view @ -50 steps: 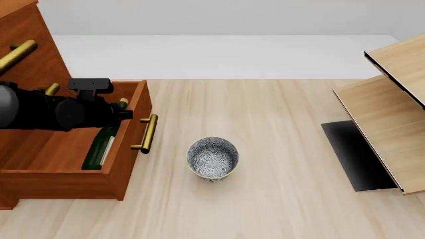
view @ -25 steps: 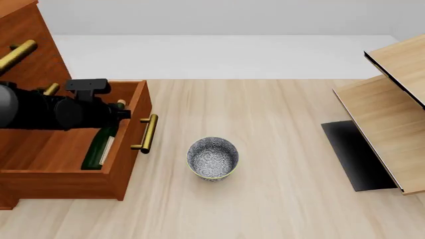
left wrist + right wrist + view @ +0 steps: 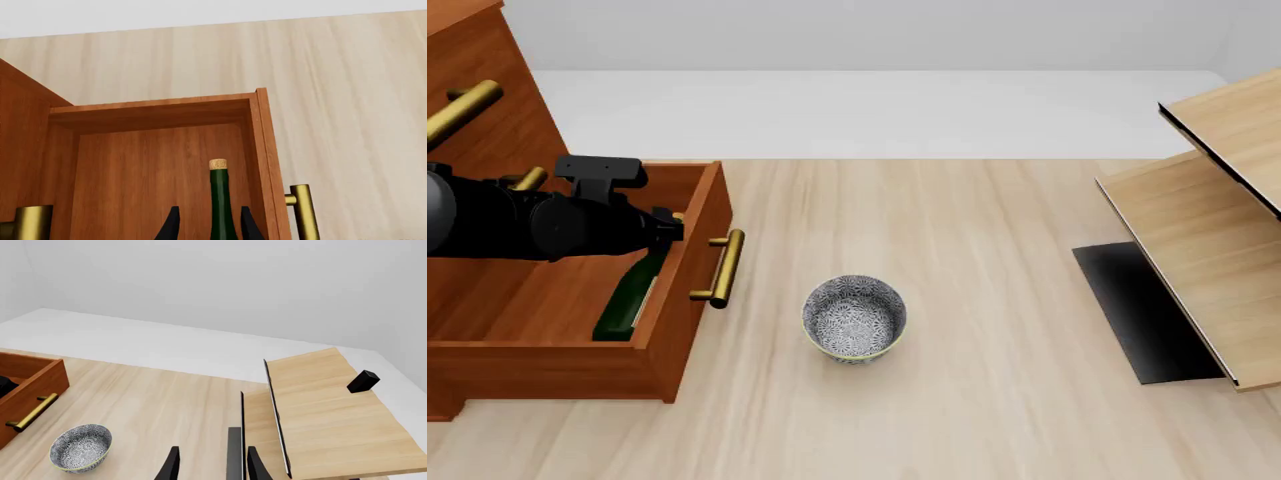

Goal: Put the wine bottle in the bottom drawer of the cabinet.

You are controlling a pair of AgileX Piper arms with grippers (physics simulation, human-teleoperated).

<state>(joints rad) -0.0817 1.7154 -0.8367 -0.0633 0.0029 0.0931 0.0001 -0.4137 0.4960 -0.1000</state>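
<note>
The bottle (image 3: pixel 630 297) lies on its side inside the open bottom drawer (image 3: pixel 681 300), close along the inner face of the drawer front, cork (image 3: pixel 218 164) pointing toward the far end. That flat, lengthwise lie suits a shallow drawer, which looks too low for it to stand.

The left gripper (image 3: pixel 208 227) sits over the neck end; in the left wrist view its fingers (image 3: pixel 171 227) stand apart on either side of the neck with a gap on each side, so it is parted and holds nothing. Coming in over the drawer's rim keeps the arm clear of the brass handle (image 3: pixel 722 267) and of the cabinet (image 3: pixel 487 120) above.

The right gripper (image 3: pixel 208 465) hangs well away near the pale shelf unit (image 3: pixel 320 405), fingers spread, holding nothing, out of the working arm's way.

A patterned bowl (image 3: pixel 854 318) stands on the bench (image 3: pixel 961 400) beside the handle. The drawer is not yet shut.
</note>
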